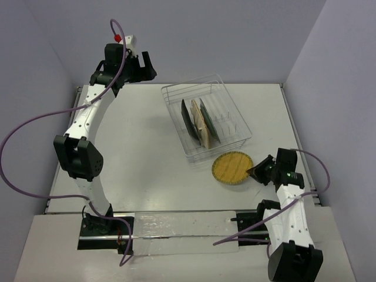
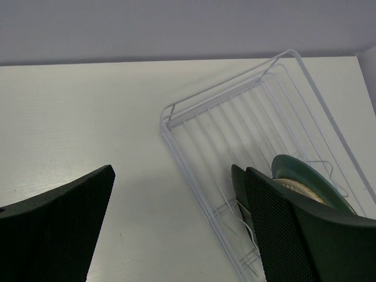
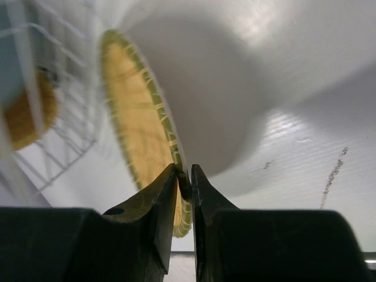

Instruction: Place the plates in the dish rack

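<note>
The white wire dish rack (image 1: pixel 236 127) stands right of the table's middle. Three plates stand upright in it: the black one (image 1: pixel 187 117), the tan woven rounded square (image 1: pixel 200 126) and the dark green one (image 1: pixel 210 121). The tan woven round plate (image 1: pixel 231 168) is just in front of the rack. My right gripper (image 1: pixel 257 171) is shut on its right rim. In the right wrist view the plate (image 3: pixel 134 117) is pinched between the jaws (image 3: pixel 185 179) and casts a shadow on the table. My left gripper (image 1: pixel 145 66) is open and empty, high at the back left of the rack (image 2: pixel 235 106).
The table's right edge (image 1: pixel 294 141) runs close to the right arm. Purple walls close in the back and the sides. In the left wrist view the dark green plate (image 2: pixel 301 170) shows behind the right finger (image 2: pixel 294 235).
</note>
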